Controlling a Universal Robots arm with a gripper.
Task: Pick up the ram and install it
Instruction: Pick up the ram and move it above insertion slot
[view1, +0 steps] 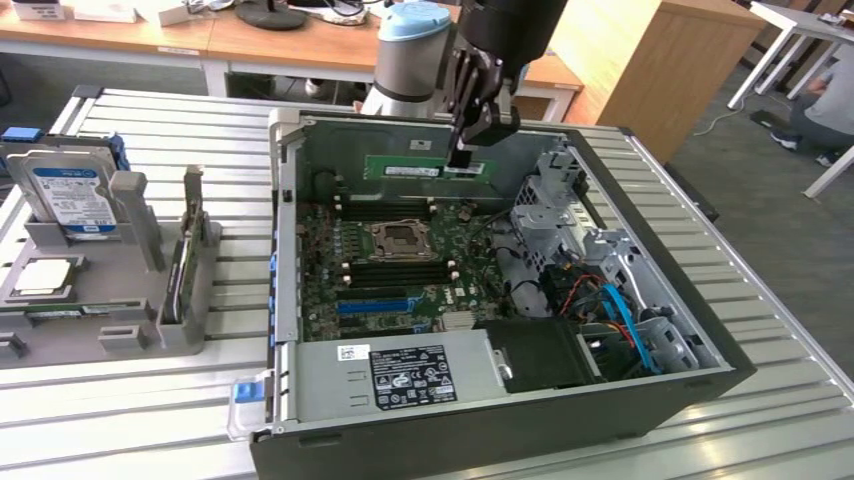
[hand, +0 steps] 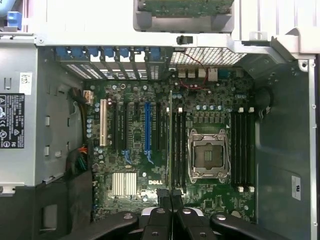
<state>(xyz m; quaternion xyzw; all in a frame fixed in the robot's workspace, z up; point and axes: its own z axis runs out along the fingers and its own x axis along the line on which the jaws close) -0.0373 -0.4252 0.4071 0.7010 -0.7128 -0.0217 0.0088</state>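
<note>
Power supply (view1: 400, 375) with a black label is seen nearest, at the front of the open computer case (view1: 694, 370). Behind it the green motherboard (view1: 387, 290) is laid flat, with the processor socket (view1: 398, 240) near its middle. Off to the exterior view's left, a gray holder (view1: 120, 320) is stood on the slatted table (view1: 747, 300), and a hard drive (view1: 74, 195) is racked in it.

Further back, the ram (view1: 407, 168) is held level over the board, inside the case by the far wall. The gripper (view1: 463, 155) is closed narrow on it, near the stick's end toward the exterior view's right.

In the wrist view the ram (hand: 170, 140) is seen edge-on, parallel to the memory slots (hand: 179, 145) beside the socket. Contact with a slot cannot be told. Fingers (hand: 162, 197) are pinched together on the stick.

Arm (view1: 407, 50) and wooden desks (view1: 267, 40) are seen farthest back.
</note>
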